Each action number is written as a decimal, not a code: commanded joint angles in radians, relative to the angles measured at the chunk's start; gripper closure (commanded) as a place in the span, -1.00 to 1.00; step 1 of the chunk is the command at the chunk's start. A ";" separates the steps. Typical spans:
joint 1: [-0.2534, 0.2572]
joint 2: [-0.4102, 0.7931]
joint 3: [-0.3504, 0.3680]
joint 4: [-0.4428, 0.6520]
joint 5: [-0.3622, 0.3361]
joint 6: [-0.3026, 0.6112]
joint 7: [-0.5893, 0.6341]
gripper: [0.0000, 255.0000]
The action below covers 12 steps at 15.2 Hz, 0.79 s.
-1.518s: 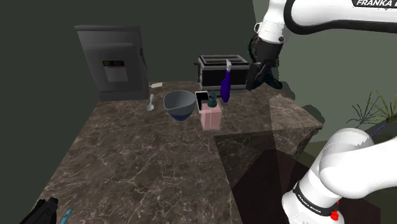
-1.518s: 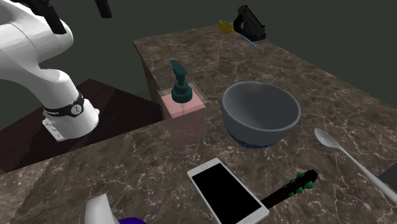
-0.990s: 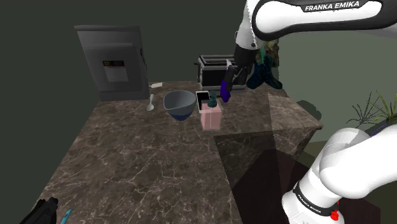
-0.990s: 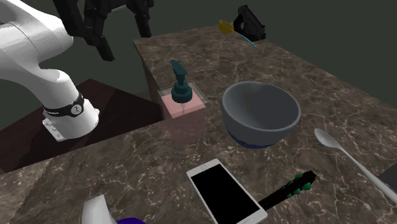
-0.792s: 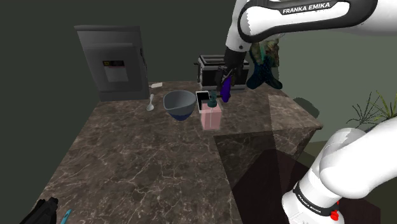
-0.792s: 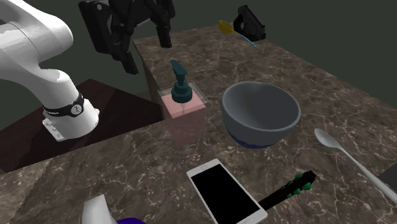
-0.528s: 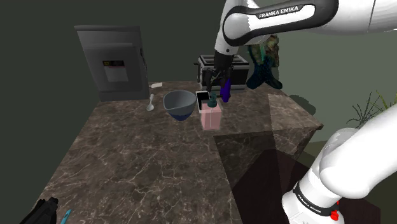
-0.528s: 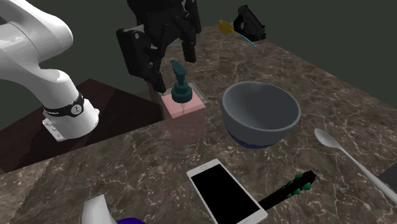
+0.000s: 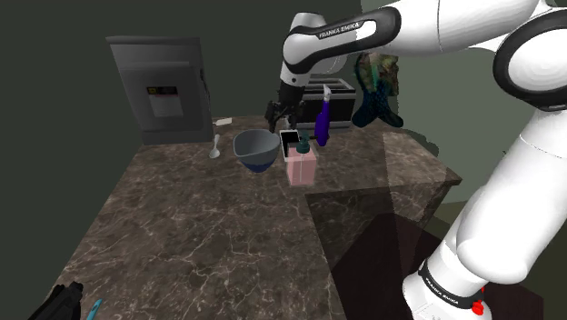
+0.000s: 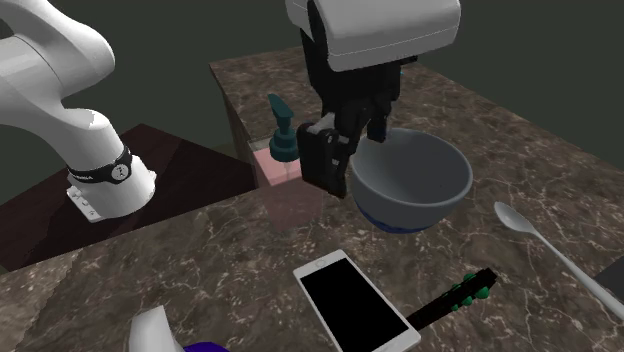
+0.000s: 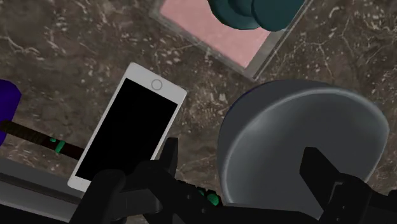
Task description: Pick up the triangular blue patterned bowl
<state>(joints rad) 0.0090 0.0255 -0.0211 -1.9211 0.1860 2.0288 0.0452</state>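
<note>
The bowl (image 9: 256,149) is grey-blue with a darker blue base and stands upright on the dark marble counter (image 9: 209,227). In the second exterior view the bowl (image 10: 412,180) has my black gripper (image 10: 352,142) hovering just above its rim, on the side nearest the soap dispenser. My gripper (image 9: 282,116) is open and holds nothing. The wrist view looks straight down: the bowl (image 11: 305,146) lies partly between the two spread fingers, with my gripper (image 11: 242,167) over the bowl's rim and apart from it.
A pink soap dispenser (image 10: 283,185) with a teal pump stands close beside the bowl. A phone (image 10: 355,302), a black stick with green marks (image 10: 455,295) and a spoon (image 10: 545,240) lie around it. A purple bottle (image 9: 322,123), a toaster (image 9: 318,98) and a grey cabinet (image 9: 164,86) stand behind.
The arm has swung from the shoulder view's right across to the bowl and come down over it. The fingers stayed open. Nothing on the counter moved.
</note>
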 commanded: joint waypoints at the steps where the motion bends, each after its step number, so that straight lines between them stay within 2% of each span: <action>1: -0.002 0.079 -0.001 0.072 0.024 0.005 0.006 -1.00; 2: -0.003 0.098 -0.001 0.089 0.029 0.006 0.007 -1.00; 11: -0.002 0.125 0.001 0.022 0.041 0.099 -0.013 -1.00; 12: -0.002 0.124 0.001 0.022 0.040 0.098 -0.012 1.00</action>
<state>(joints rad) 0.0074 0.1484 -0.0197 -1.8979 0.2259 2.1240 0.0334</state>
